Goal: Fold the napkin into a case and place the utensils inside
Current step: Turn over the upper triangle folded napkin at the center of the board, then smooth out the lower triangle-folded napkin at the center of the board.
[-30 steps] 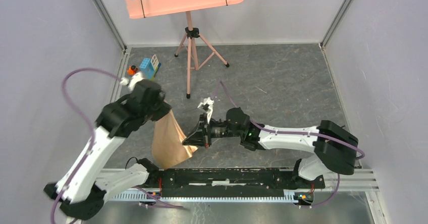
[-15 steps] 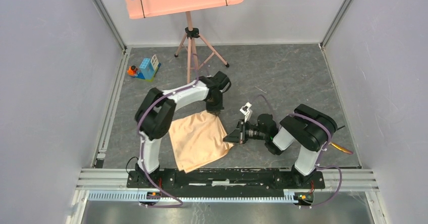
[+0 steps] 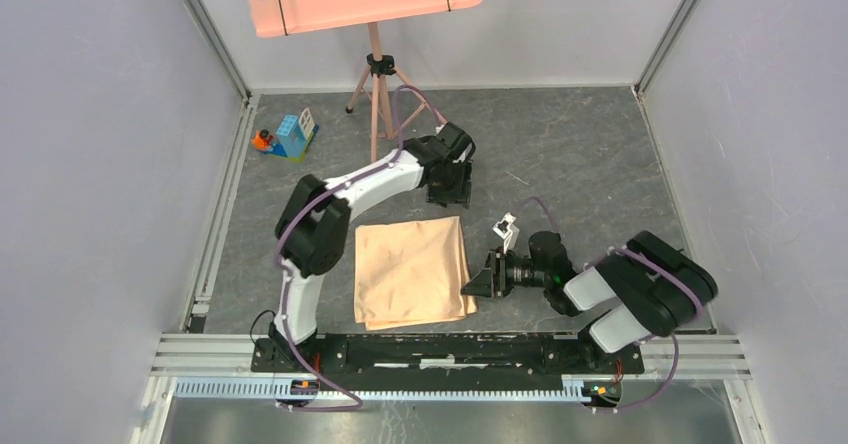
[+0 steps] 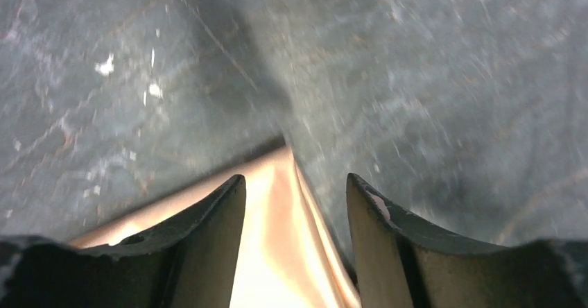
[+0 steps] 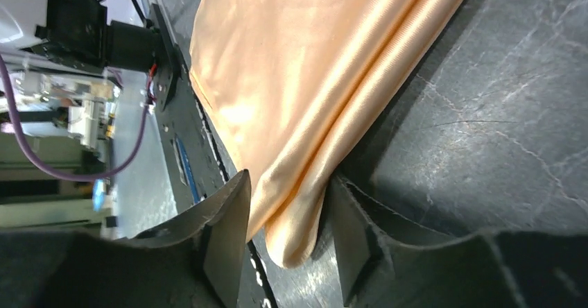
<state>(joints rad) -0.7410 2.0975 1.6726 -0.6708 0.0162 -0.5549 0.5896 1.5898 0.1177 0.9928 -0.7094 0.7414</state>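
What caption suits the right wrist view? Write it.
Right gripper, jaws apart, straddling the folded napkin's corner.

Soft even light; left wrist view blurred; napkin (image 5: 312,79) glints, perhaps glare.

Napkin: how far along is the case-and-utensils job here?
Done: the napkin lies flat, folded into a doubled rectangle. In hand: the left gripper and right gripper stand open at its far-right and near-right corners. Left: the narrowing folds for a case, and loading utensils, none of which are in view.
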